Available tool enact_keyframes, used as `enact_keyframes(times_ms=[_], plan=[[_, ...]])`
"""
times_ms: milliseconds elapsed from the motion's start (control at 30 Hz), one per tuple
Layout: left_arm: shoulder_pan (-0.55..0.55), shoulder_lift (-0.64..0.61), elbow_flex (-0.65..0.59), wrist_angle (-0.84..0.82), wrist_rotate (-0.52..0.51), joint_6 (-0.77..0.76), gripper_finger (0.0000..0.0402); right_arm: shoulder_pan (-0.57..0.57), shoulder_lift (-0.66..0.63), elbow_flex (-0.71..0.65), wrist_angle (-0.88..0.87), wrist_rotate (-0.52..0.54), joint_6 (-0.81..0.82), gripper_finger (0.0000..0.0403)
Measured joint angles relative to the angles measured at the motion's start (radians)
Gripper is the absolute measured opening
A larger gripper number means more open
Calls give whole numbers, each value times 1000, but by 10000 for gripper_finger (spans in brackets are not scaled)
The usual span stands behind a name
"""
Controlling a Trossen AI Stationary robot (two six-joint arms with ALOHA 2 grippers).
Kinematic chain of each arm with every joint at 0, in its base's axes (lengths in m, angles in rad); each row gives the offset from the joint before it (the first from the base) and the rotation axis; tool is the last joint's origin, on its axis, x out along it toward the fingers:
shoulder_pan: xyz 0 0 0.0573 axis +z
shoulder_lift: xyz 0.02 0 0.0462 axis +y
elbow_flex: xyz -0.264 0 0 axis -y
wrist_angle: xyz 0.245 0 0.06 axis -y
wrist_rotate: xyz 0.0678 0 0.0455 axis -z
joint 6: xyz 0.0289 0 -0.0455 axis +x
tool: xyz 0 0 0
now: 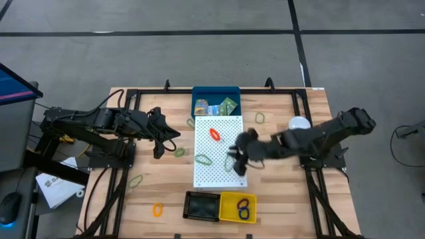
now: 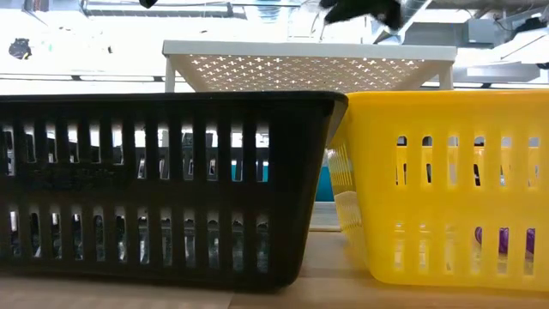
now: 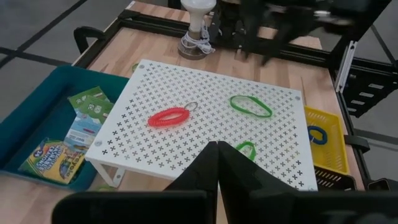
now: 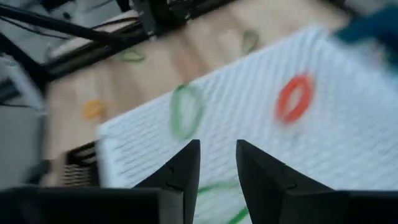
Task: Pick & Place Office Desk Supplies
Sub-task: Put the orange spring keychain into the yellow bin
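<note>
We saw a white board (image 1: 219, 149) dotted with small cross-shaped holes, bearing a red loop (image 1: 214, 133) and two green loops (image 1: 203, 159). At lower centre sat a black basket (image 1: 201, 206) and a yellow basket (image 1: 238, 207) holding a dark red loop and a blue loop (image 1: 243, 208). An orange loop (image 1: 158, 210) lay on pale wood (image 1: 159, 179), and a teal tray (image 1: 216, 99) sat at top centre.

perforated board (image 1: 219, 151) at table centre, three bands (image 1: 214, 133) on it. tray (image 1: 216, 99) behind the board, packets (image 1: 226, 106) in it. two baskets (image 1: 201, 206) side by side before the board. bulb (image 1: 299, 123) right of the board. loose bands (image 1: 157, 210) on the table left.
</note>
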Motion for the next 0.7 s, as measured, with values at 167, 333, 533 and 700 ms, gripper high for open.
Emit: enact_keyframes(times_ms=[167,333,533,700], plan=[[0,0,0,0,0,-3,0,-125,23,0,7,-101,-285,101],[0,0,0,1,1,-4,0,-190,79,-1,26,-152,-485,101],[0,0,0,1,1,-4,0,-214,158,-2,42,-187,-572,101],[0,0,0,2,2,-4,0,-210,225,-1,51,-182,-580,101]])
